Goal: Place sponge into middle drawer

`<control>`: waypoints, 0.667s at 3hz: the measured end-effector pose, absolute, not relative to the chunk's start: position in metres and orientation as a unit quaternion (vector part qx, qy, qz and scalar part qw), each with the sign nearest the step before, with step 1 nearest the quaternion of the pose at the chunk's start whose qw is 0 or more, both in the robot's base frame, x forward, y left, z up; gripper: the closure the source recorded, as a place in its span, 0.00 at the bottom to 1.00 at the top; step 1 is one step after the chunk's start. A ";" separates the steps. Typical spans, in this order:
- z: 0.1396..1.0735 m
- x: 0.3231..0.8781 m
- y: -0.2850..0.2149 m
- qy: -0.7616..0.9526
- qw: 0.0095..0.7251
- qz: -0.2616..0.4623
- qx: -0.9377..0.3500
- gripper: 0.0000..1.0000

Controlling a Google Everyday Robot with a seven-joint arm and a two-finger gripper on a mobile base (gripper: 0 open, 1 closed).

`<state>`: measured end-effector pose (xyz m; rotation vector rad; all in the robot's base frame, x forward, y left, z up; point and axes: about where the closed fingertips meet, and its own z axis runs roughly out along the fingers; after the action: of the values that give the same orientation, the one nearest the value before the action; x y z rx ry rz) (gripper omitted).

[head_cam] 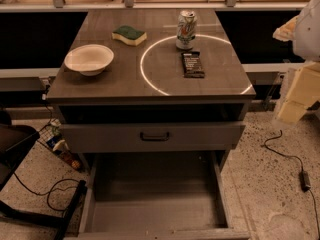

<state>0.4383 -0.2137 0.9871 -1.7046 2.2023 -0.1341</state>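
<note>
The sponge (129, 34), yellow foam with a dark green top, lies flat on the cabinet top (115, 86) towards the back left. The middle drawer (155, 199) is pulled far out below, showing its smooth grey floor and low side walls, with nothing in it. My gripper (298, 94), pale cream and white, hangs at the right edge of the view. It is beside and a little above the cabinet's right front corner, far from the sponge, and holds nothing that I can see.
A white bowl (89, 59) sits front left of the sponge. A soda can (186, 30) stands at the back right, with a dark snack bar (192, 64) in front of it. A drawer with a grey front and dark handle (154, 135) sits above the open one. Cables (295, 159) lie on the floor.
</note>
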 end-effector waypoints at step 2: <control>1.010 0.453 -0.219 0.768 0.242 -0.058 -0.590 0.00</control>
<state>0.4525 -0.2190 1.0102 -1.6133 2.1002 -0.1579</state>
